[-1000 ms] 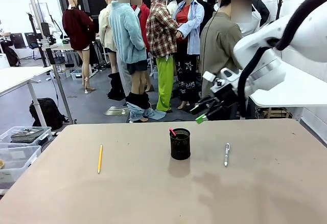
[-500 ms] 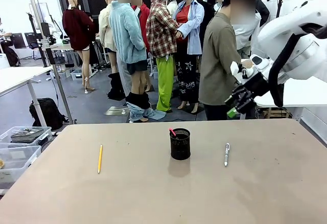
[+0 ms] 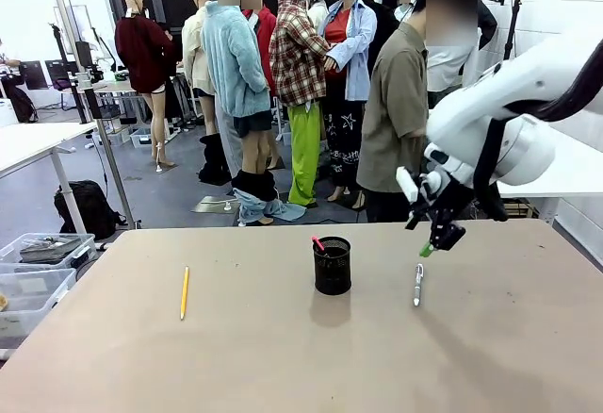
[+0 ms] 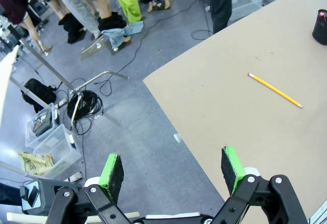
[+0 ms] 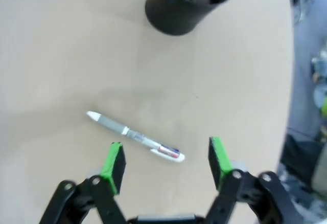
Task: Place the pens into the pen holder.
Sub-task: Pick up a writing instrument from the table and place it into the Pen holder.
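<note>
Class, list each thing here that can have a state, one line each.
Holder: upright on the table, one pen inside.
Pink pen: standing in the holder.
Yellow pencil: lying flat on the table.
Silver pen: lying flat, not gripped.
Left gripper: open, empty.
Right gripper: open, empty, above the silver pen.

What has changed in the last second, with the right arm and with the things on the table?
The right gripper moved right, then came down; it now hangs open just above the silver-white pen, holding nothing. Nothing was gripped or released. The pen holder with its pink pen, the silver-white pen and the yellow pencil stayed in place.
</note>
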`<state>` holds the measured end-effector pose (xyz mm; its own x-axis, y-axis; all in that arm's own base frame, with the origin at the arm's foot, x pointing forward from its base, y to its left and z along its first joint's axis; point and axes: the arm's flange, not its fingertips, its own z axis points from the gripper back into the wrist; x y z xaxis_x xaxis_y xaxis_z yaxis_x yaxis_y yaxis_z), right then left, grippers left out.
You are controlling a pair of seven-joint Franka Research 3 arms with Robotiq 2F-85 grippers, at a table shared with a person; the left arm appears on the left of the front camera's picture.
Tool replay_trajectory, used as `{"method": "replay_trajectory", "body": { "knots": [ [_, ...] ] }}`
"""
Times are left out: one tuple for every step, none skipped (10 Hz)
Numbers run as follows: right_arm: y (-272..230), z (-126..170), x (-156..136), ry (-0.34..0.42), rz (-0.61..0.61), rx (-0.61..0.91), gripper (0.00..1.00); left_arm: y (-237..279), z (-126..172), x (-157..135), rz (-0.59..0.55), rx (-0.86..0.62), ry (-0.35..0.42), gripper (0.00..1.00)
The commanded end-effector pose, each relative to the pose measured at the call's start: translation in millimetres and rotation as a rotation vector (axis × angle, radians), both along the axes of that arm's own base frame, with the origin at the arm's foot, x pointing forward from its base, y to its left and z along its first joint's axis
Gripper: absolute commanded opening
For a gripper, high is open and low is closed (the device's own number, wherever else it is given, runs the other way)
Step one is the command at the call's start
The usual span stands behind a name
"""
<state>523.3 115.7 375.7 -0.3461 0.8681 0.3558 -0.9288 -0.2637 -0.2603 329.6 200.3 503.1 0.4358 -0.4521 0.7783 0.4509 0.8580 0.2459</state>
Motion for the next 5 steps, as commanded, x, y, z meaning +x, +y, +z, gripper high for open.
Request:
{"method": "replay_trajectory", "body": {
  "knots": [
    [6.8,-15.4,12.8,-0.071,0.156,-0.086,0.81,1.9,-1.2,1.8,0.006,0.004,-0.007,1.00],
    [12.6,-24.1,14.6,-0.086,0.219,-0.141,0.81,1.9,-1.2,1.8,0.006,0.004,-0.007,1.00],
    [17.5,-32.9,14.4,-0.124,0.253,-0.199,0.81,1.9,-1.2,1.8,0.006,0.004,-0.007,1.00],
    [21.9,-41.4,14.9,-0.141,0.296,-0.277,0.81,1.9,-1.2,1.8,0.006,0.004,-0.007,1.00],
    [25.0,-50.1,18.0,-0.158,0.340,-0.359,0.81,1.9,-1.2,1.8,0.006,0.004,-0.007,1.00]
  ]
}}
